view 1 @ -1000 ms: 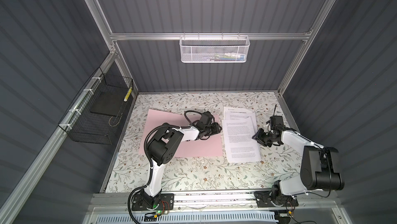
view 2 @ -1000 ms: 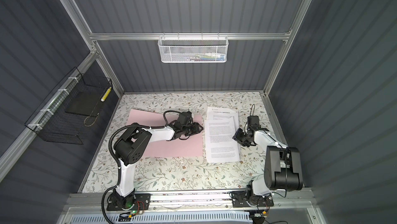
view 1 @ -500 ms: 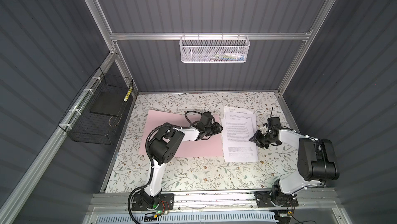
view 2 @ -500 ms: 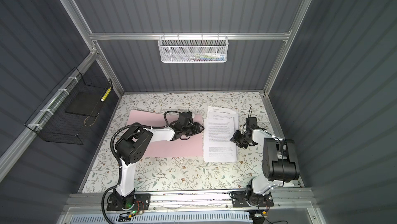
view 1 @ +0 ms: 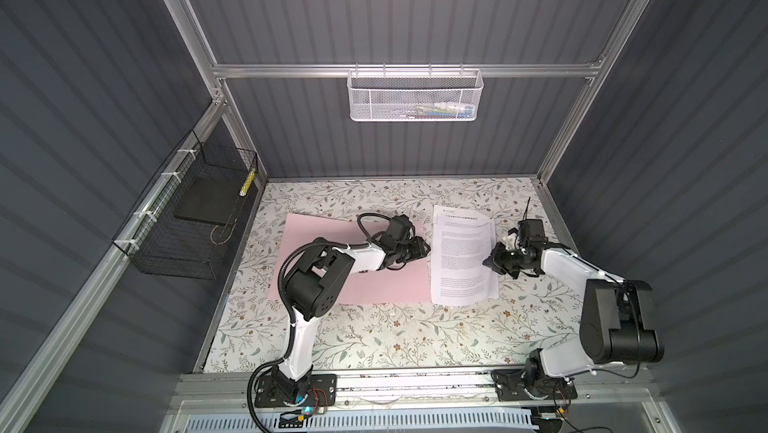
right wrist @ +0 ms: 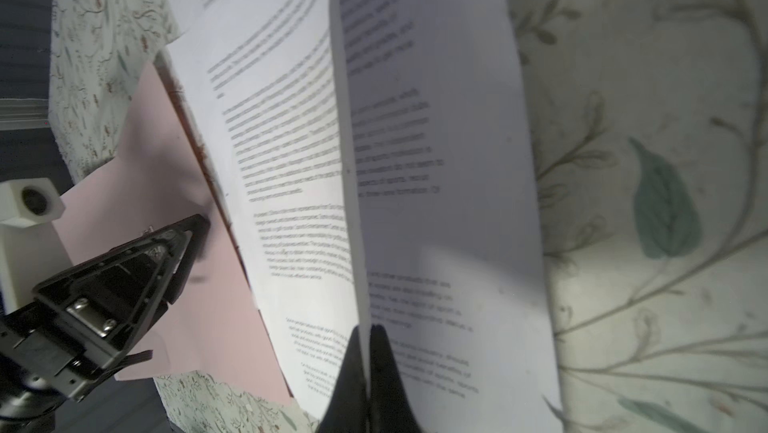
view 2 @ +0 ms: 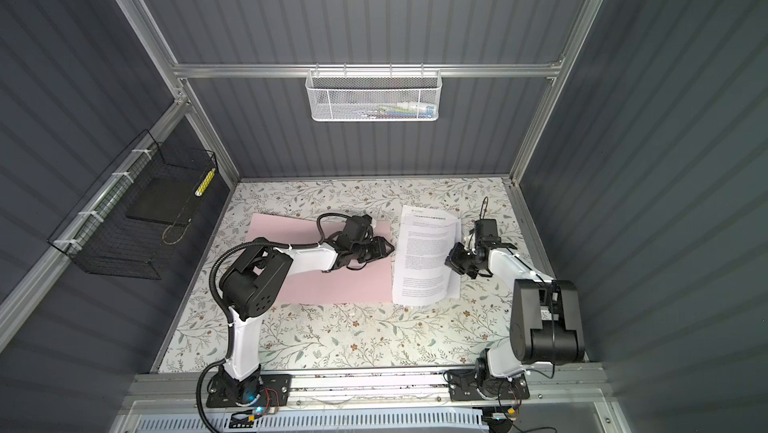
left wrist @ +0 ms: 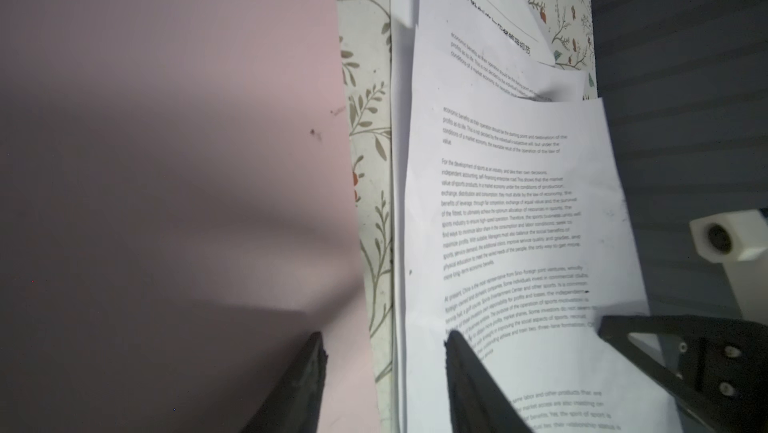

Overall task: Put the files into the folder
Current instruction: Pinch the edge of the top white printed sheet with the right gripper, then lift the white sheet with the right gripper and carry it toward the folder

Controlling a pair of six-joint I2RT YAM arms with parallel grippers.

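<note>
One folder (view 1: 316, 244), files (view 1: 457, 252) — at least three sheets, right gripper (right wrist: 368, 352) pinching one

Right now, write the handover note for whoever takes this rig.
Left gripper: open, empty, low over the folder edge nearest the files.
Right gripper: shut on the top sheet's outer edge, that edge raised.
The folder lies flat and spread open; the files are stacked beside it.
Done: nothing filed yet.
Left: move every sheet in.
</note>
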